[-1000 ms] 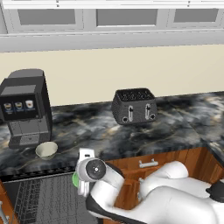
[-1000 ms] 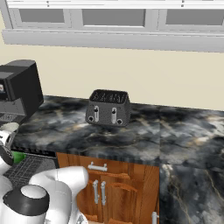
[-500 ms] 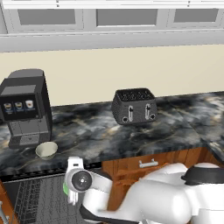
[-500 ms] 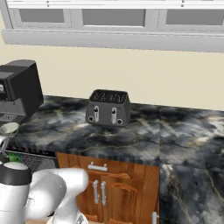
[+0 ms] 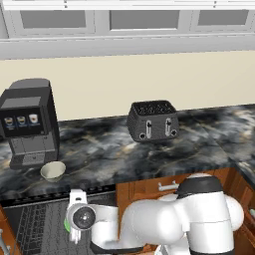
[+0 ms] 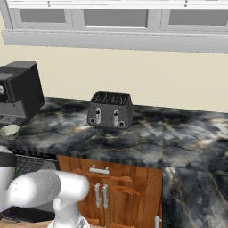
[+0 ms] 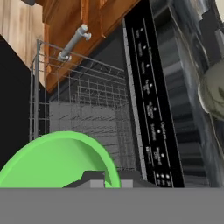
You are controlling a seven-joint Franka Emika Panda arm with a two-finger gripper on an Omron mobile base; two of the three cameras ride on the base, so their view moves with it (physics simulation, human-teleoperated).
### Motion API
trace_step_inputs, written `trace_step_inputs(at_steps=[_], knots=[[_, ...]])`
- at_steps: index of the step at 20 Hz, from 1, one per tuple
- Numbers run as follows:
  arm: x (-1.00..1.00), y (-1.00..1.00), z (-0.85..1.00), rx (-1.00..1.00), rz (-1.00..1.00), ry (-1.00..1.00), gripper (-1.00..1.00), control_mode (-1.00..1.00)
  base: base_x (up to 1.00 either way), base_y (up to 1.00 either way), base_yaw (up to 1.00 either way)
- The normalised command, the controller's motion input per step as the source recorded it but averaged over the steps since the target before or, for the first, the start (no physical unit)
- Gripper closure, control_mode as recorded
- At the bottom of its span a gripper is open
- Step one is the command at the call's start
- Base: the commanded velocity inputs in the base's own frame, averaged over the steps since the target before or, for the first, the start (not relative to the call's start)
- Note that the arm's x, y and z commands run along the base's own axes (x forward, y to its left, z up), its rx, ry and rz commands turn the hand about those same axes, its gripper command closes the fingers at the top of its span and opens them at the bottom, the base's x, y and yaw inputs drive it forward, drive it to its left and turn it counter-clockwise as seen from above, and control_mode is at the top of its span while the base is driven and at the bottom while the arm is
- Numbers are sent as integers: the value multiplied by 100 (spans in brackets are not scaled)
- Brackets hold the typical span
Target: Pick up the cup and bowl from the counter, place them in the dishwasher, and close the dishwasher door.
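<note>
The bright green cup (image 7: 57, 159) fills the lower left of the hand view, and my gripper (image 7: 111, 179) is shut on its rim. It hangs over the dishwasher's wire rack (image 7: 87, 100), beside the black control strip (image 7: 151, 113). From the left base camera, a sliver of the cup (image 5: 66, 225) peeks out behind my wrist, above the pulled-out rack (image 5: 35, 229). The cream bowl (image 5: 52, 171) rests on the marbled counter (image 5: 99, 149) in front of the coffee machine; the bowl (image 6: 9, 131) also appears at the far left of the right base view and the bowl (image 7: 214, 94) at the hand view's right edge.
A black coffee machine (image 5: 27, 122) stands at the counter's left end and a dark toaster (image 5: 152, 121) in the middle. Wooden cabinets with silver handles (image 6: 99, 169) lie right of the dishwasher. A cabinet handle (image 7: 72, 43) is close above the rack.
My arm has swung left and down, carrying the cup from the counter's front edge to over the dishwasher rack. The bowl has stayed put.
</note>
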Motion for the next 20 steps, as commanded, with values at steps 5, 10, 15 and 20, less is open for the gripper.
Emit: trace_step_inputs(at_steps=[5, 10, 15, 20], knots=[[0, 29, -44, 0, 0, 0, 100, -100, 0, 0, 0], [7, 18, -42, 2, 0, 0, 100, -100, 0, 0, 0], [16, 3, -30, 1, 0, 0, 100, -100, 0, 0, 0], [36, 0, -21, 0, 0, 0, 100, -100, 0, 0, 0]])
